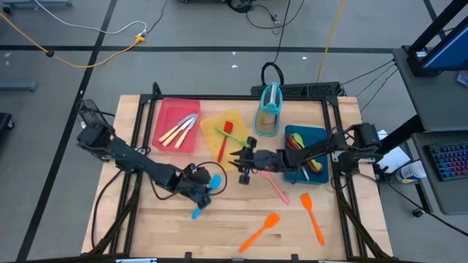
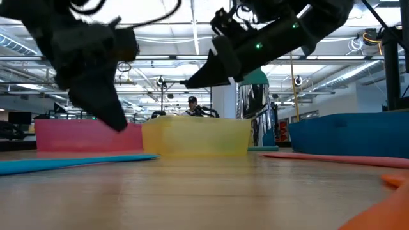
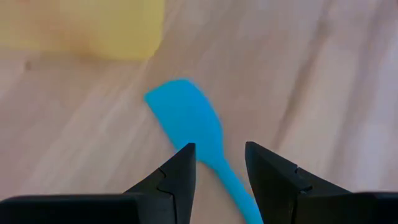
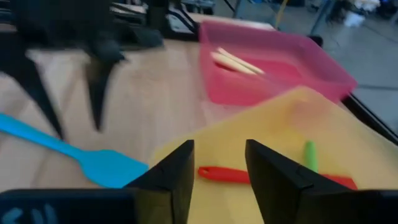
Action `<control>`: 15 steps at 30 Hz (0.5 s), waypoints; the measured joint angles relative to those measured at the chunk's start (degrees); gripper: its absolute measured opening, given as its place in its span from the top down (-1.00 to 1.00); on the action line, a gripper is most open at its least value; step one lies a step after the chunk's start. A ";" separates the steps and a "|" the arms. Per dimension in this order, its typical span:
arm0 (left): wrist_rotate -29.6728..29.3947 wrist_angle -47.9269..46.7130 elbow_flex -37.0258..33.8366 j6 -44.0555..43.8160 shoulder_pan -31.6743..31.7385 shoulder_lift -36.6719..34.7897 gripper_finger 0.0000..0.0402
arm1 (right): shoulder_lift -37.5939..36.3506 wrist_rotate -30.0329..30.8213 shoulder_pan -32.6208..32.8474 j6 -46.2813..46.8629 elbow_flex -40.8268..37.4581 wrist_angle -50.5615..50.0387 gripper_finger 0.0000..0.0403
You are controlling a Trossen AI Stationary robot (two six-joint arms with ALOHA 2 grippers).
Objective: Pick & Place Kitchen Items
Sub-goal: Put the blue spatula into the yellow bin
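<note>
A blue spatula (image 1: pixel 208 196) lies flat on the wooden table, its blade (image 3: pixel 186 115) toward the yellow tray (image 1: pixel 212 124). My left gripper (image 3: pixel 221 158) is open and hovers just above it, one finger on either side of the handle next to the blade, touching nothing. In the low view it (image 2: pixel 118 121) stands clear of the tabletop. My right gripper (image 1: pixel 234 159) is open and empty above the yellow tray's right edge. Below it a red spatula (image 4: pixel 224 174) and a green utensil (image 4: pixel 309 155) lie in the tray.
A pink tray (image 1: pixel 167 117) holds cream-handled knives (image 1: pixel 179 130). A blue tray (image 1: pixel 316 135) holds several utensils. A teal-framed holder (image 1: pixel 268 113) stands at the back. A pink spatula (image 1: pixel 276 188) and two orange spatulas (image 1: pixel 312 215) (image 1: pixel 261 231) lie on the near right of the table.
</note>
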 joint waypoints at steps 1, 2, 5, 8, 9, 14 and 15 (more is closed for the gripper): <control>-0.06 0.04 0.00 -1.28 0.00 1.23 0.29 | 0.00 0.00 0.61 -0.42 0.00 0.32 0.27; -0.16 0.10 0.00 -2.62 0.00 2.47 0.29 | 0.00 0.02 1.22 -0.56 0.00 0.66 0.24; -1.84 1.19 0.00 -6.71 0.00 5.90 0.29 | 0.00 0.00 2.71 -0.18 0.00 1.04 0.15; -3.85 3.16 0.09 -9.34 -0.11 8.42 0.29 | 0.00 0.01 3.70 -0.01 0.00 1.07 0.08; -4.30 4.15 0.13 -9.76 -0.12 9.14 0.29 | 0.00 0.02 3.88 0.03 0.00 1.09 0.06; -5.74 7.20 0.04 -10.83 -0.40 10.13 0.29 | 0.00 -0.04 4.21 0.28 0.00 1.09 0.02; -6.17 7.36 0.04 -11.08 -0.44 10.18 0.29 | 0.00 -0.03 4.18 0.68 0.00 1.09 0.03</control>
